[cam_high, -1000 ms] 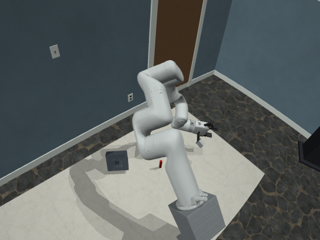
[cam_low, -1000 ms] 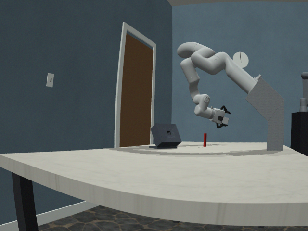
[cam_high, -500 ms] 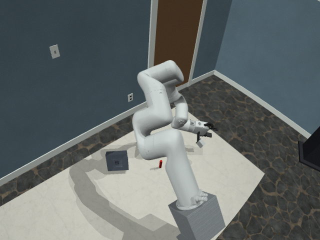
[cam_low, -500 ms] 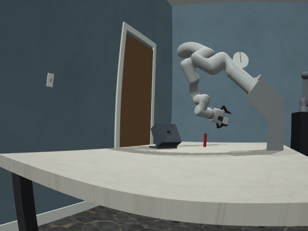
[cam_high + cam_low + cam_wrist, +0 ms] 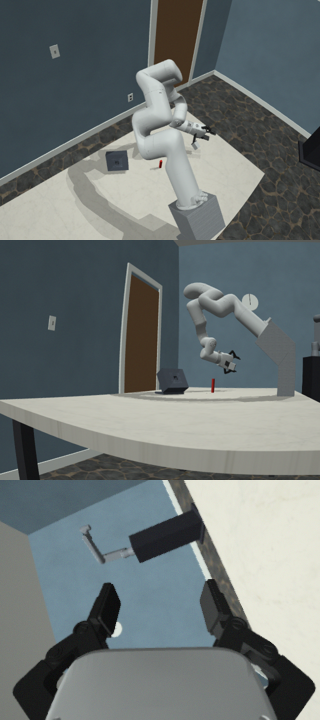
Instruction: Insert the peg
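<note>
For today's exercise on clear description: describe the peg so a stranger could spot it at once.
On the pale table, look just right of the dark sloped panel. The peg stands upright there, alone, below the open gripper. It is the only red thing in sight.

Red peg [image 5: 160, 163] upright on table; dark sloped panel [image 5: 117, 160] with square hole nearby, apart.

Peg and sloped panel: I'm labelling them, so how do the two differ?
The peg is red, slim and stands upright; the sloped panel is dark grey, broad and tilted, with a small square hole. Both sit apart on the white table, untouched by the open gripper.
</note>
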Motion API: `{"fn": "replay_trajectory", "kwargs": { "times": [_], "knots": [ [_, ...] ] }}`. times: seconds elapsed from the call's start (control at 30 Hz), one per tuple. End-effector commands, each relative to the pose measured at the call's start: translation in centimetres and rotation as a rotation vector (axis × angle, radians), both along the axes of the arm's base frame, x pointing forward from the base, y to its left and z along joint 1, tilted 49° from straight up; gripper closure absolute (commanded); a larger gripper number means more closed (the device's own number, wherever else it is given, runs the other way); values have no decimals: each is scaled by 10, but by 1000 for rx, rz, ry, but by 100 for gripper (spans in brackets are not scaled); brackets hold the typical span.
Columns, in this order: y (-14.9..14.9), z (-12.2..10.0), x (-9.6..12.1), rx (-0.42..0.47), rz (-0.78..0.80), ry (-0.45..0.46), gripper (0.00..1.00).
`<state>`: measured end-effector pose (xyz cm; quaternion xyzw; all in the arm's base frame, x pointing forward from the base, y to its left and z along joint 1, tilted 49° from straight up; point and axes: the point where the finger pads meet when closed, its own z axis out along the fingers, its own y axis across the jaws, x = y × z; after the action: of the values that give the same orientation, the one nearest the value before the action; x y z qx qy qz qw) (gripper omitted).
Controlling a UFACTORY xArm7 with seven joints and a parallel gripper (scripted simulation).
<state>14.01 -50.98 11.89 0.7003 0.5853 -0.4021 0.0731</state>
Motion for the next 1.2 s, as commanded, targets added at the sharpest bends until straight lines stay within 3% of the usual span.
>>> {"fn": "replay_trajectory", "kwargs": {
  "times": [0.0,0.67,1.17],
  "knots": [
    [19,-6,6,50,-59,-69,0],
    [78,-22,39,188,-227,-292,0],
    [127,-27,75,300,-385,-507,0]
  ]
}}
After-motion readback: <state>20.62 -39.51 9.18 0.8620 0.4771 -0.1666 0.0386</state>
